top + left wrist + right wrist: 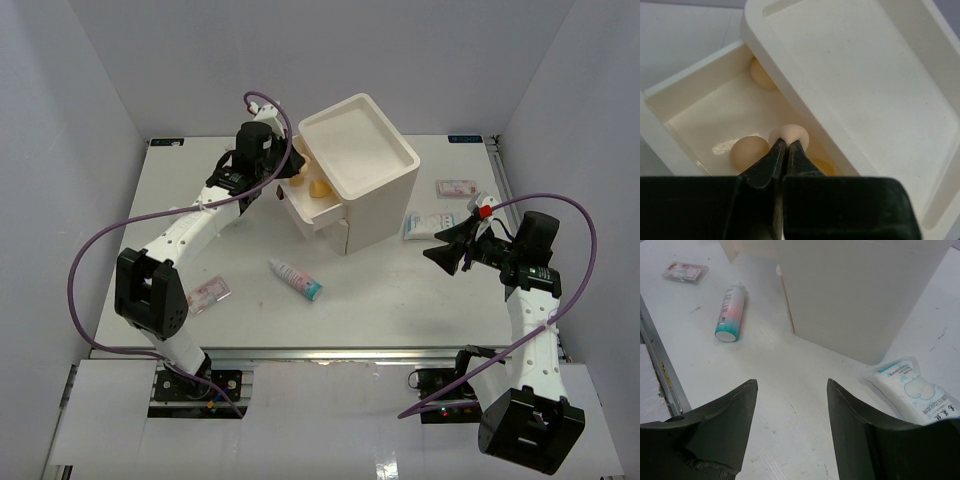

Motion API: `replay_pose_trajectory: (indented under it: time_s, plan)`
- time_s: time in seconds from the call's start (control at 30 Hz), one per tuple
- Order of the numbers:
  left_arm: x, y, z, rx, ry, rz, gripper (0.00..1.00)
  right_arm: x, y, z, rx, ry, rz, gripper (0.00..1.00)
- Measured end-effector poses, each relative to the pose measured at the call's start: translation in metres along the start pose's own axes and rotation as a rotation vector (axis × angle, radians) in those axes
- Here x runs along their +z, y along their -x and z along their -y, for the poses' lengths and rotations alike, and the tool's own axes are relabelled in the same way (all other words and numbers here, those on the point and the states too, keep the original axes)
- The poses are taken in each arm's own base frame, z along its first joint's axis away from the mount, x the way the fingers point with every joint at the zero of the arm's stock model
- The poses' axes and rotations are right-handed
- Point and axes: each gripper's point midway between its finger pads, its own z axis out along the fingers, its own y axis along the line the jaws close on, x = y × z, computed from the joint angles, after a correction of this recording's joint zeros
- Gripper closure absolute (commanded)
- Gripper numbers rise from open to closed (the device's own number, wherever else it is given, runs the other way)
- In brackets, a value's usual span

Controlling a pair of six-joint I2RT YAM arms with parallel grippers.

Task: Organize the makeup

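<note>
My left gripper [287, 172] hangs over the open top drawer [298, 205] of the cream box. In the left wrist view it [785, 143] is shut on a pale tan sponge [790, 133]. Three more tan sponges [749, 152] [762, 75] [823, 166] lie in the drawer. A white tube with a teal cap [295, 278] lies on the table in front of the box, also in the right wrist view [730, 312]. My right gripper [445, 250] [790, 390] is open and empty, high over the table right of the box. The small white bottle is out of sight.
The cream drawer box [360, 165] stands at the back middle. A pink sachet [207, 294] lies front left. Another pink sachet [456, 187] and a blue-print sachet [425, 226] [915, 395] lie right of the box. The table's right edge is near my right arm.
</note>
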Motion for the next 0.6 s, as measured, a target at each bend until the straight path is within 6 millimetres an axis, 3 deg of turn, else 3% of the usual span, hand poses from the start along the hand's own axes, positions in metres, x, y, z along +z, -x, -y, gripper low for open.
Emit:
replay_pose_trajectory:
  time_s: [0.13, 0.33, 0.6]
  plan:
    - [0.009, -0.022, -0.005, 0.0, 0.004, -0.077, 0.66, 0.0, 0.0, 0.0, -0.001, 0.0, 0.0, 0.36]
    - [0.005, -0.02, -0.002, 0.008, -0.008, -0.077, 0.48, 0.0, 0.0, 0.0, -0.001, 0.001, 0.0, 0.35]
    - [-0.001, -0.016, 0.004, 0.016, -0.032, -0.07, 0.45, 0.001, -0.001, 0.001, 0.005, 0.002, -0.002, 0.35]
